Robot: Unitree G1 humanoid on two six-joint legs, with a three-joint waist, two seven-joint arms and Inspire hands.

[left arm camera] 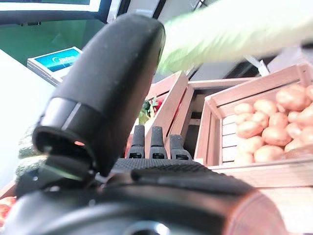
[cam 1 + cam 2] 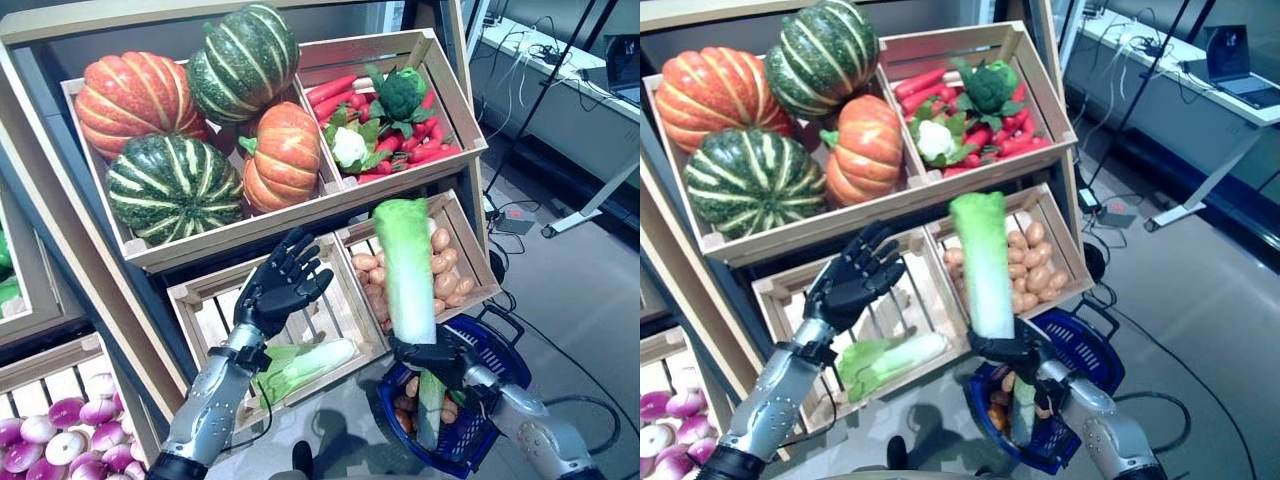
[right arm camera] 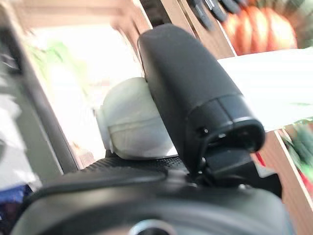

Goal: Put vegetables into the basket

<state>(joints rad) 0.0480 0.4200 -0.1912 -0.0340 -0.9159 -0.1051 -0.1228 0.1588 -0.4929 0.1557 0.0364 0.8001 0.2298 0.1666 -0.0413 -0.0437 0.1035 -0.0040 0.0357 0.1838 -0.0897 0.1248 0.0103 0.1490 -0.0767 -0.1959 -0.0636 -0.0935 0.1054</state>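
Wooden slatted display shelf (image 2: pixel 300 215) is seen with six crates in view. Top left crate: four ribbed pumpkins (image 2: pixel 175 185) are counted, two green-striped, two orange. Top right crate: red carrots are piled with one dark green broccoli head (image 2: pixel 400 92) and one white cauliflower (image 2: pixel 349 146); carrots cannot be counted. Lower right crate is filled with brown potatoes (image 2: pixel 448 272), too many to count.

One long pale green napa cabbage (image 2: pixel 408 268) is held upright by the right hand (image 2: pixel 432 356), fingers clenched round its base, directly above the blue plastic wire basket (image 2: pixel 500 352) on the floor. Vegetables are already seen inside the basket. For the step, the cabbage is best lowered and tipped sideways before release, so the rim is cleared.

A second napa cabbage (image 2: pixel 305 368) is left in the lower left crate. Left hand (image 2: pixel 282 285) is raised, fingers released and spread, nothing held.

Purple-white onions (image 2: pixel 60 430) are seen at far lower left, uncounted.
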